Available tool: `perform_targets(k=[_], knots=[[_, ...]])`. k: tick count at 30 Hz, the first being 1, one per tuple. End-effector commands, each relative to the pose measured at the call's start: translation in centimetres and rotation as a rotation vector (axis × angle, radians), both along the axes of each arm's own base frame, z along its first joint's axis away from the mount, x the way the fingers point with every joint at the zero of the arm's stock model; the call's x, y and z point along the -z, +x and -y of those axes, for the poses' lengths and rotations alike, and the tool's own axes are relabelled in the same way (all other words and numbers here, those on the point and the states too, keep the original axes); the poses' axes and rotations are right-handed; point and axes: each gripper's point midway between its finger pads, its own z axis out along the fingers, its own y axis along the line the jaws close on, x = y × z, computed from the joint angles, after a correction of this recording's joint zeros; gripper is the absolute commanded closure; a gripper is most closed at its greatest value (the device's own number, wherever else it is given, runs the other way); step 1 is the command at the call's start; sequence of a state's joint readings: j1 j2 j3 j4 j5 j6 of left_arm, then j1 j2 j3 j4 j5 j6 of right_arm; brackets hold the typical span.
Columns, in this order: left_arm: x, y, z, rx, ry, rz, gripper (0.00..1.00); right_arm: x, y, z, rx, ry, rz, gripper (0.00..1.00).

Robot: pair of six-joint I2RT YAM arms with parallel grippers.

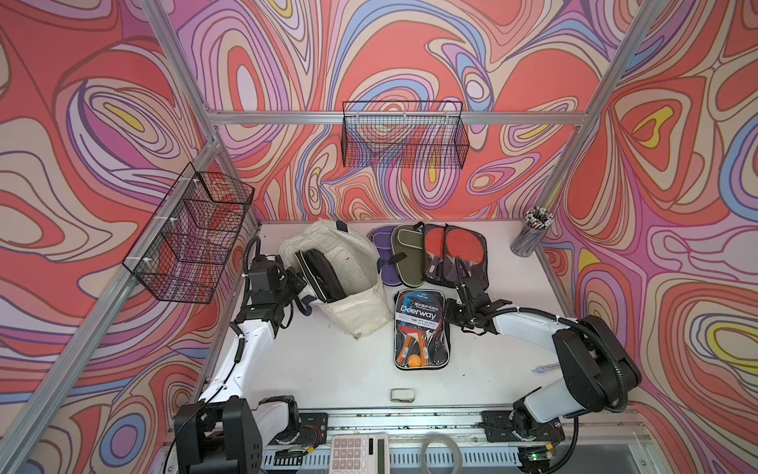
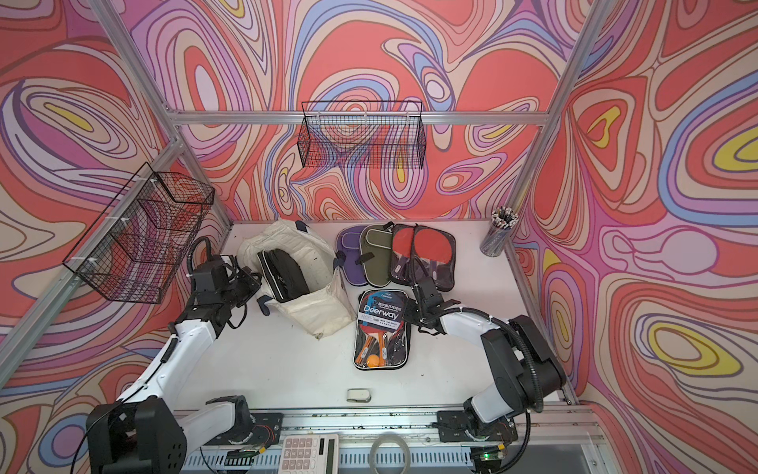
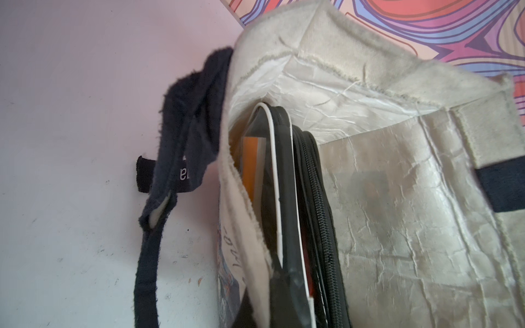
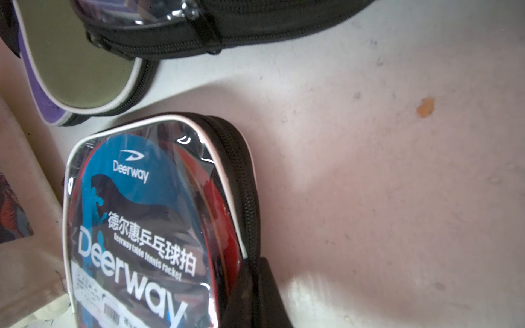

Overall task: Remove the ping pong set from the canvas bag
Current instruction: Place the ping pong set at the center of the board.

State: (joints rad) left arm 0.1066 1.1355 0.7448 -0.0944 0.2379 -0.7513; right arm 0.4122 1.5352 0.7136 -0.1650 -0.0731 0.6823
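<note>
The left gripper (image 1: 300, 284), jaws closed, sits against the canvas bag (image 1: 357, 262) by its navy handle (image 1: 305, 305) (any hold on the rim is hidden). The bag slumps open, cream and creased, with a black zipped ping pong set (image 1: 322, 273) jutting from its mouth. Just beside the bag lies a Deerway set (image 1: 420, 328), and the closed right gripper (image 1: 450, 312) is at its edge away from the bag. More paddle cases (image 1: 426, 254) lie nearby.

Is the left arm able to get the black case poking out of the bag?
Probably yes. The left fingers are right at the open mouth of the canvas bag, and the black case sticks out uncovered. They look shut, so they'd likely need to open first.
</note>
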Motion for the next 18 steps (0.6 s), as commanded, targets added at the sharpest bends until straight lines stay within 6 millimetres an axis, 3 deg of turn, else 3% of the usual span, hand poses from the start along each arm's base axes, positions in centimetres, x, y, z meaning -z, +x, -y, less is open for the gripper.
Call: perform_targets(k=[1, 5, 13, 18], knots=[[-2.3, 0.4, -0.8, -0.022, 0.022, 0.053, 1.00, -0.4, 1.2, -0.5, 0.009, 0.003, 0.041, 1.00], [-2.0, 0.6, -0.5, -0.011, 0.005, 0.053, 1.00, -0.8, 1.4, -0.5, 0.010, 0.003, 0.055, 0.96], [-2.3, 0.9, -0.1, 0.010, -0.014, 0.076, 1.00, -3.2, 2.0, 0.0, 0.010, -0.029, 0.107, 0.59], [-2.5, 1.0, 0.1, 0.020, -0.024, 0.084, 1.00, -6.0, 2.9, 0.0, -0.001, -0.035, 0.167, 0.34]])
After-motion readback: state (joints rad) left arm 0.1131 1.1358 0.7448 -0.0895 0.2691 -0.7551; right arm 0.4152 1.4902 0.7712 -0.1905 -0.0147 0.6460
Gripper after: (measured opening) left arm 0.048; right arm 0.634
